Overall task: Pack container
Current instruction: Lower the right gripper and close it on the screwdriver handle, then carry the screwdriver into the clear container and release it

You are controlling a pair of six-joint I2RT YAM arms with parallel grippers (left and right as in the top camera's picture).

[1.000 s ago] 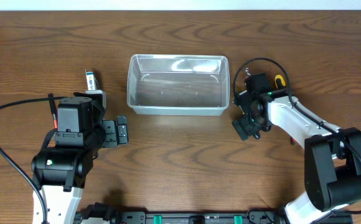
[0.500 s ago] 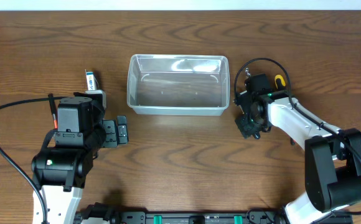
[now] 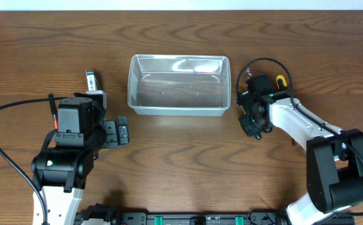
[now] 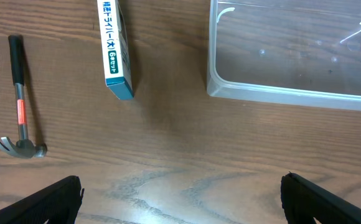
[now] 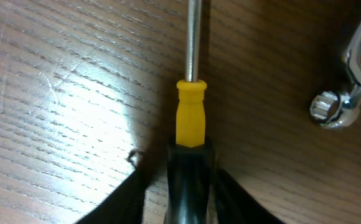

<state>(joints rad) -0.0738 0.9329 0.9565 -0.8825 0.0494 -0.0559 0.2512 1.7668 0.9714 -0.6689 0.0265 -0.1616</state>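
container (image 3: 178, 110) — upright | right hand (image 5: 183, 186) astride screwdriver (image 5: 190, 118) | left hand (image 4: 180, 196) agape

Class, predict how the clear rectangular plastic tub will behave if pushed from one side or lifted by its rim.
The clear rectangular plastic tub looks empty, so it is probably light and apt to slide on the smooth wooden table. Its wide, low shape should resist tipping. Thin walls may flex.
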